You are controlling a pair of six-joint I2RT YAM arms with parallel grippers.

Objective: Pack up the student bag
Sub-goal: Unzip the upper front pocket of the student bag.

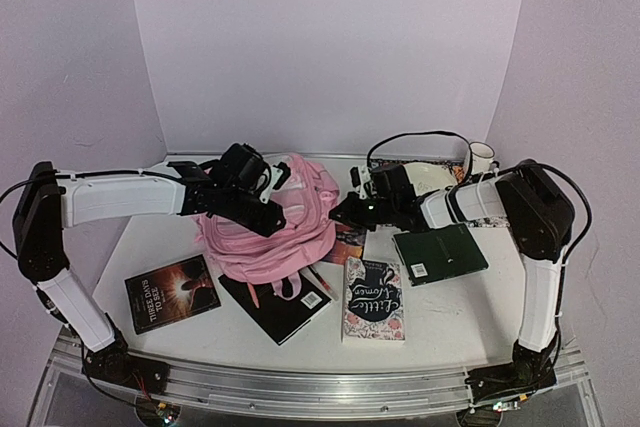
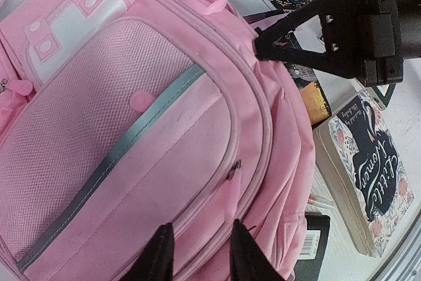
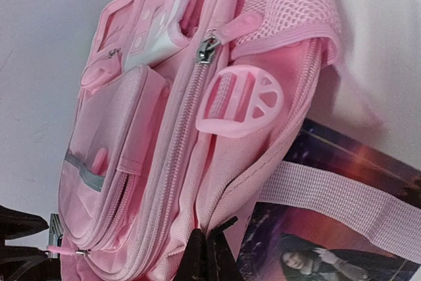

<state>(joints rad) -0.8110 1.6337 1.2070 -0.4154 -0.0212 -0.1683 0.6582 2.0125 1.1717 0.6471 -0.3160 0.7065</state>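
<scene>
Finds the student bag [image 1: 275, 232] slumped mid-tabletop [image 1: 150, 245], near edge overlapping a black book [image 1: 285, 315]. Poises left hand [image 2: 200, 229], part-released, over the front pocket. Presses right hand [image 3: 209, 247], clenched, against the bag's right seam. Leaves bare tabletop leftward.

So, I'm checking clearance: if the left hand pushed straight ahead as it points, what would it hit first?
Probably the large soft pink fabric backpack: the left hand points at its front panel beside a zipper pull, though the gap is unclear.
</scene>
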